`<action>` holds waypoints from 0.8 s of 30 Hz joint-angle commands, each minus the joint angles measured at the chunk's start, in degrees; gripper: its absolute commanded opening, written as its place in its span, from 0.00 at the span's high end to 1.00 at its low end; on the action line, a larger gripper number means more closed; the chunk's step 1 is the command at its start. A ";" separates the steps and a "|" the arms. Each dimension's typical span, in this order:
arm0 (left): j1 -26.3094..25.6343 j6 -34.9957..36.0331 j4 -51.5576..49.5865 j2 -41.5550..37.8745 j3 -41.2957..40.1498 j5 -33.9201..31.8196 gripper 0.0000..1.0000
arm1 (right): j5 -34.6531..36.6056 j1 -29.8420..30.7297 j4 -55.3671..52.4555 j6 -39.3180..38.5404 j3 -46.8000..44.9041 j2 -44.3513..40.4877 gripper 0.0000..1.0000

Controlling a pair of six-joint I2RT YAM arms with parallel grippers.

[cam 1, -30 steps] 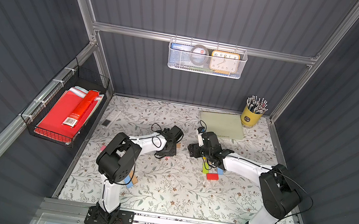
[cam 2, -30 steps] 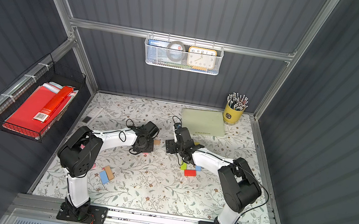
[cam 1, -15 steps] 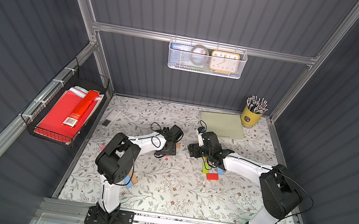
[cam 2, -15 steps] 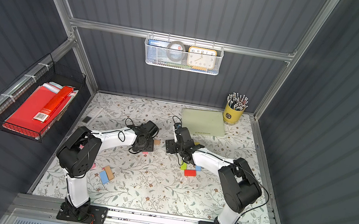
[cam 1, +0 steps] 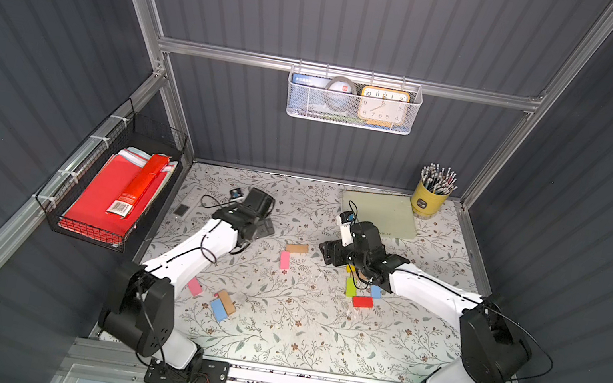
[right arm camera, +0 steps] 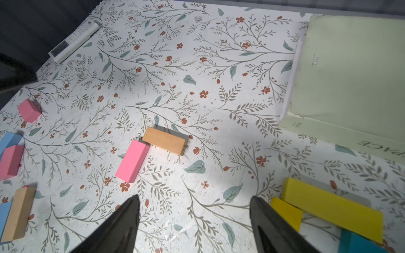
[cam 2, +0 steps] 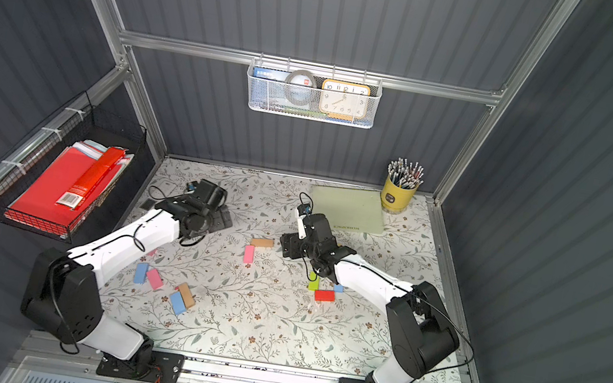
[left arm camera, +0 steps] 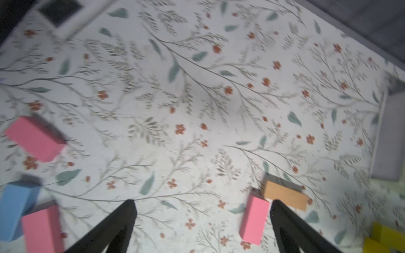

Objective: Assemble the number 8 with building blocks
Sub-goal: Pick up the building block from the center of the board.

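The 8 is barely starting: a pink block point(right arm camera: 132, 161) is touching the tan block point(right arm camera: 165, 140). The left fingers point(left arm camera: 118, 227) and right fingers point(right arm camera: 122, 225) are gaping, empty; grasping a block on the left side of the table is likely coming next.

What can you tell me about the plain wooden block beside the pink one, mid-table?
The tan block is a small, flat rectangular brick of unpainted, smooth-looking wood. It lies flat on the floral tablecloth near the middle, one end meeting the pink block to form an L. Nothing grips it.
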 commanded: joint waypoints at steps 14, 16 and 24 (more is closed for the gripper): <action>19.87 -4.74 -9.43 -10.98 -12.59 6.06 0.03 | -5.51 1.80 4.33 0.18 -6.31 -2.87 0.17; 22.25 -4.89 -9.32 -10.55 -13.56 6.93 0.06 | -5.90 2.11 5.37 0.09 -7.53 -3.40 0.17; 25.23 -6.49 -8.57 -7.97 -15.64 10.19 0.12 | -5.50 2.10 6.73 -2.91 -9.77 -4.64 0.17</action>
